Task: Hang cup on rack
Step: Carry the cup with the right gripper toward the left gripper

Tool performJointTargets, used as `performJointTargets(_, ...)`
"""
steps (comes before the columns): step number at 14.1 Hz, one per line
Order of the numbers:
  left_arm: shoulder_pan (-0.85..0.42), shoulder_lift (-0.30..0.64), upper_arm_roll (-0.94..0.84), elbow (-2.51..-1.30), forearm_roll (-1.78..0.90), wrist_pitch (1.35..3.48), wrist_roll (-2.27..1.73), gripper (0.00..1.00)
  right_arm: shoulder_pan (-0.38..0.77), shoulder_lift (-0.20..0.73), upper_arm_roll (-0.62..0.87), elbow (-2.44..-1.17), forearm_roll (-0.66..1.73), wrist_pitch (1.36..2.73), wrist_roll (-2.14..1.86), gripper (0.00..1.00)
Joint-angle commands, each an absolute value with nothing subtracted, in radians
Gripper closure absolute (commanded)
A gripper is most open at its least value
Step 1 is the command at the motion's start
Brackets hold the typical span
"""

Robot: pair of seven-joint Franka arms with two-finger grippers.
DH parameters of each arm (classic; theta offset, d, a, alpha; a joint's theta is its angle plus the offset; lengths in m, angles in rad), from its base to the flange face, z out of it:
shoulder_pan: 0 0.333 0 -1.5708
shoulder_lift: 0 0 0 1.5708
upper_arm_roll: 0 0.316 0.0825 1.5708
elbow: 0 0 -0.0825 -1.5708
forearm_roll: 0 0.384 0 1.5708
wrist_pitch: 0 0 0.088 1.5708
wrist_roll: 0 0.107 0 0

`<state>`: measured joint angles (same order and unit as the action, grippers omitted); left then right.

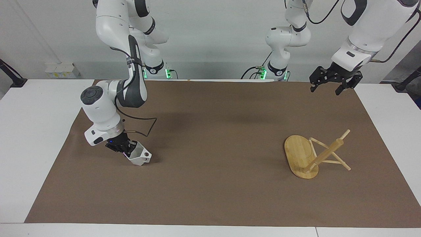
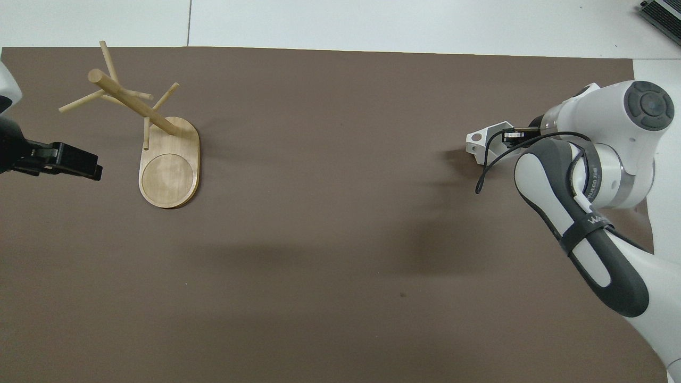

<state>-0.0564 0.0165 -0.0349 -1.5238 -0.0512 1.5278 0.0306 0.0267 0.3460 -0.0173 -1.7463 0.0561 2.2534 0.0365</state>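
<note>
**Cup is gripped, the hanging is still ahead**

You have the first step done: the right gripper (image 1: 126, 149) is closed on the cup (image 1: 140, 157), its fingers pinching the cup's wall at the rim. The cup is tilted, with the handle and its round hole pointing toward the middle of the table. It sits low over the brown mat (image 1: 210, 197), at the right arm's end of the table; I cannot tell if its bottom edge touches the mat or is just above it.

The rack (image 1: 307, 154) is well apart from the cup, at the left arm's end of the table. In the overhead view the rack (image 2: 159, 143) looks upright, with its oval base flat on the mat and the thin pegs sticking out from the post. No cup is on any peg.

The left gripper (image 1: 330, 82) waits up in the air over the left arm's end of the mat, fingers spread wide and holding nothing.

What is left, in my judgement, is most of the task: you must carry the cup across the whole mat, turn it so the hole in the handle meets a peg, slide it on and let go
</note>
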Motion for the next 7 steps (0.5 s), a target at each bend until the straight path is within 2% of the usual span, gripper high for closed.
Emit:
performJointTargets(1, -0.037, 0.015, -0.043, -1.528, -0.048, 1.546, 0.011, 0.0, 0.018, 0.334, 0.04, -1.655, 0.071, 2.171, 0.029, 1.0)
performJointTargets(4, -0.032, 0.018, -0.043, -1.526, -0.072, 1.548, -0.012, 0.0, 0.002, 0.334, 0.162, -1.617, 0.122, 2.171, 0.025, 1.0)
performJointTargets(7, -0.032, 0.025, -0.043, -1.508, -0.129, 1.549, -0.135, 0.0, 0.003, 0.334, 0.227, -1.605, 0.401, 2.164, -0.001, 1.0)
